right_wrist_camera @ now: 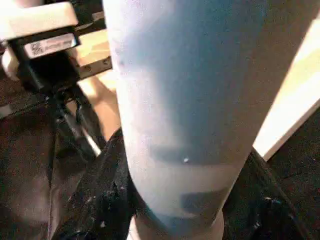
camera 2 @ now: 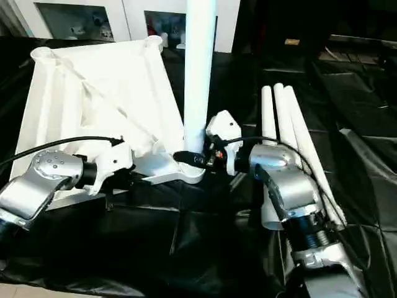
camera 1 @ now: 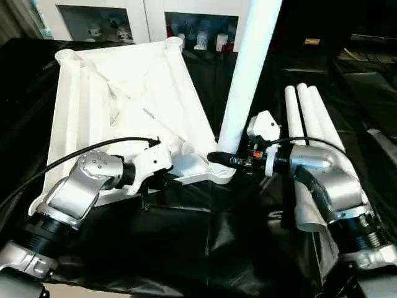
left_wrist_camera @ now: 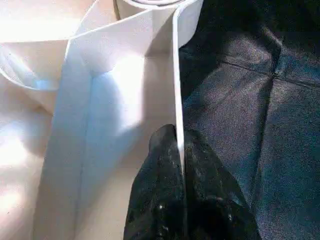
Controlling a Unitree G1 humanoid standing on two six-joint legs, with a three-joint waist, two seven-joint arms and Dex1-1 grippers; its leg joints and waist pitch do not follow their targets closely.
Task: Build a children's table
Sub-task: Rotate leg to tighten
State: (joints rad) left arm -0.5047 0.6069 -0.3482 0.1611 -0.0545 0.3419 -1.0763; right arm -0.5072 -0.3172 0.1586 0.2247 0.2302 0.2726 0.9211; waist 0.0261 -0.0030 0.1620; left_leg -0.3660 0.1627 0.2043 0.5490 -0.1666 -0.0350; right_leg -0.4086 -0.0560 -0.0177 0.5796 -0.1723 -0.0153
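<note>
The white tabletop lies upside down on black cloth, its ribbed X-braced underside facing up. One white leg stands upright in the near right corner socket. My right gripper is shut on this leg just above the socket, and its black fingers sit either side of the tube. My left gripper is shut on the thin rim wall of the tabletop, close to the same corner. Three more legs lie side by side to the right.
A white cabinet with glass doors stands behind the table. Black cloth covers the work surface and hangs in folds at the front. My silver forearms reach in from both lower corners.
</note>
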